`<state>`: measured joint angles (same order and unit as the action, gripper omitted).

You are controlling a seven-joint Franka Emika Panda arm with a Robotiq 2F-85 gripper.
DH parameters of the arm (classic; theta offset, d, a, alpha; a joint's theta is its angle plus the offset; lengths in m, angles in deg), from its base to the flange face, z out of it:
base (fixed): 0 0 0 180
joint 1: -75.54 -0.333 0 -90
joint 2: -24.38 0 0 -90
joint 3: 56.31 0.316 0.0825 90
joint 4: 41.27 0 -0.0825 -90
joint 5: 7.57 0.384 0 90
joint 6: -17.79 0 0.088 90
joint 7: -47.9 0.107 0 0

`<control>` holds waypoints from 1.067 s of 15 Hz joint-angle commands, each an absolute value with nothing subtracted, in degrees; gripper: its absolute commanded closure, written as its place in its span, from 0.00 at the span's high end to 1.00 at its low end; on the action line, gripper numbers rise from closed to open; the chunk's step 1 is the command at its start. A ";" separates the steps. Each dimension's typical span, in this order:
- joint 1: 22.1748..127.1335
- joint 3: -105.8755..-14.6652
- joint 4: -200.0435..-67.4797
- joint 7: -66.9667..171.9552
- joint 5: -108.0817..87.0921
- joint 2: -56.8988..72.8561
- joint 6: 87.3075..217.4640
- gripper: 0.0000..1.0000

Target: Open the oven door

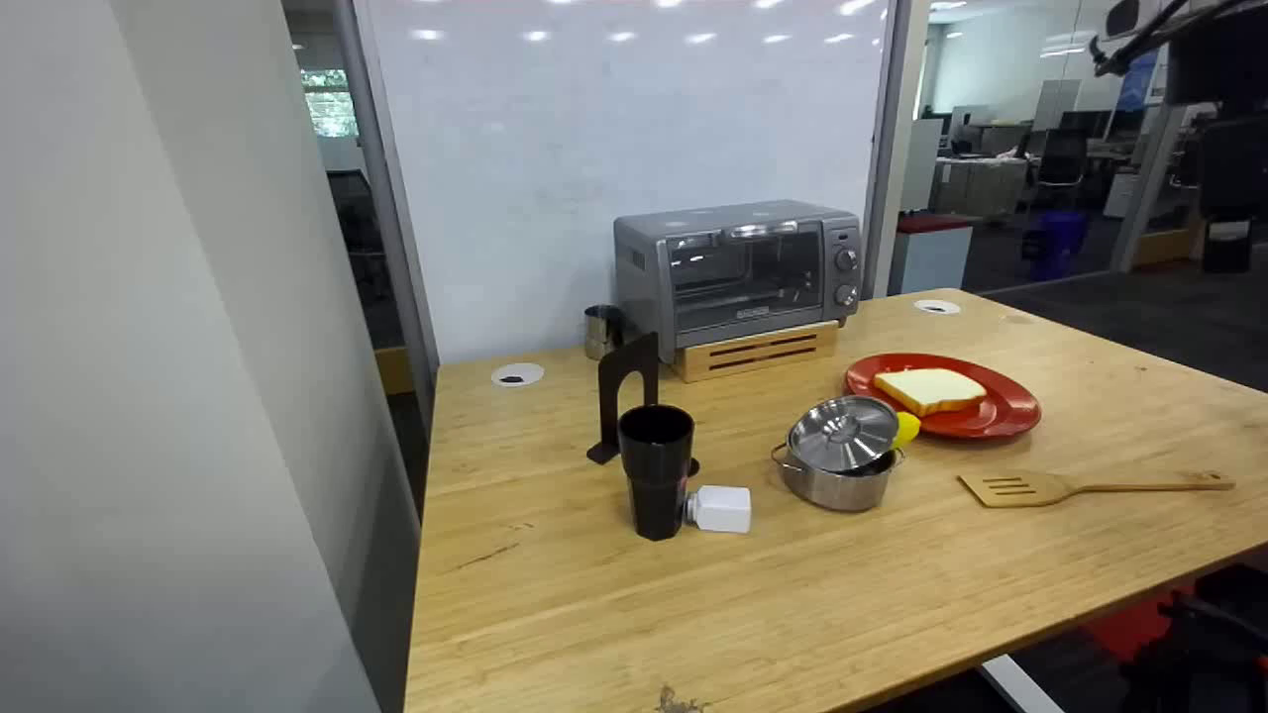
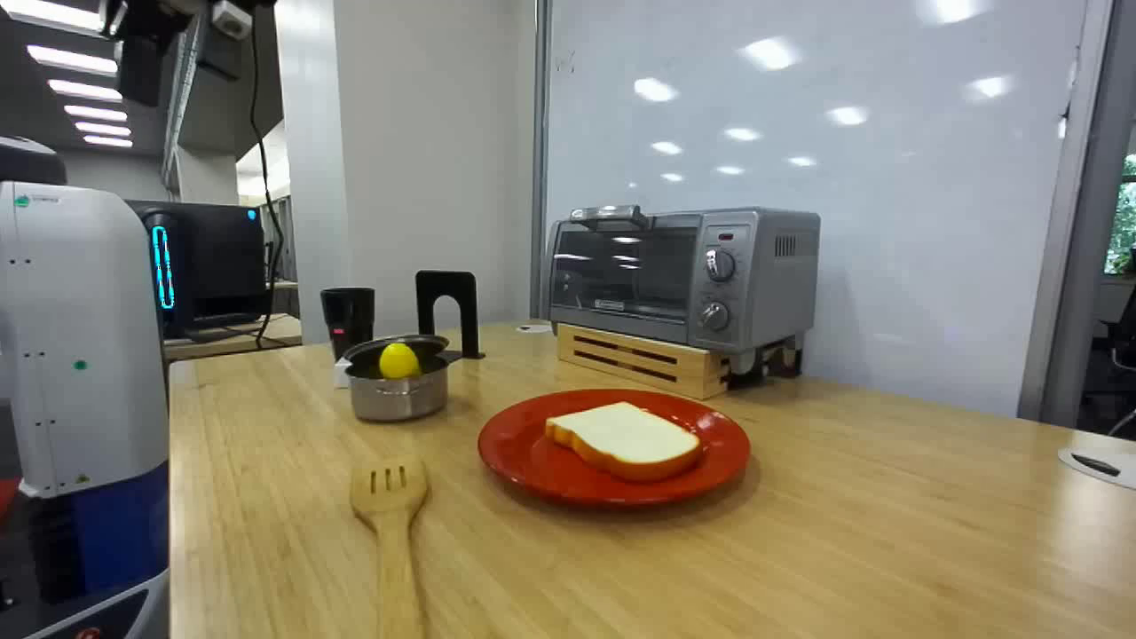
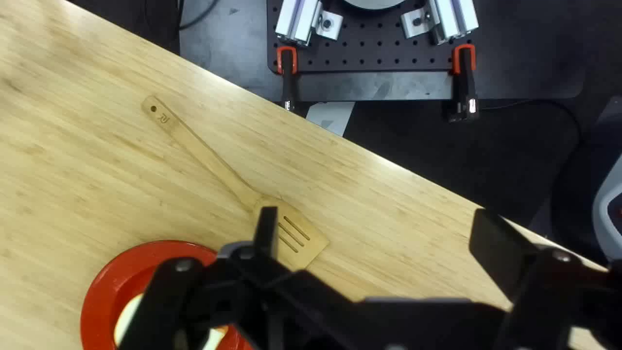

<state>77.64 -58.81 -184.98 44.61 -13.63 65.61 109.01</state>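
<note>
Through the wrist view I have the jaws spread wide, well apart over the desk (image 3: pixel 398 218), one of them overlapping the slotted head of the wooden spatula (image 3: pixel 204 155) from that angle. The oven door (image 1: pixel 745 277) is at the back of the desk by the whiteboard (image 1: pixel 594 129), on the front of the silver toaster oven (image 2: pixel 785 284); both exterior views show it closed, the handle bar (image 2: pixel 608 215) along its top. A slotted wooden box (image 2: pixel 639 361) stands below the oven's front. Near the spatula I make out a red plate (image 1: pixel 1010 418) carrying a slice of bread (image 2: pixel 626 435). The small metal pot (image 2: pixel 399 399) has its lid (image 1: pixel 842 436) tipped on it and a yellow object (image 2: pixel 399 361) by the rim. In an exterior view a black cup (image 1: pixel 656 490) stands upright with a white bottle (image 1: pixel 723 509) on its side just beside it; whether they touch, I can't tell. A black bookend (image 2: pixel 446 281) stands near the cup.
</note>
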 commanded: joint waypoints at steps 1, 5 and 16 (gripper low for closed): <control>77.45 -58.93 -184.88 44.71 -13.69 65.58 108.91 1.00; 77.45 -58.93 -184.88 44.71 -13.69 65.58 108.91 1.00; 77.78 -64.55 -181.42 36.18 -16.73 55.20 119.31 1.00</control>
<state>77.67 -62.79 -184.45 41.40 -15.19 60.35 115.33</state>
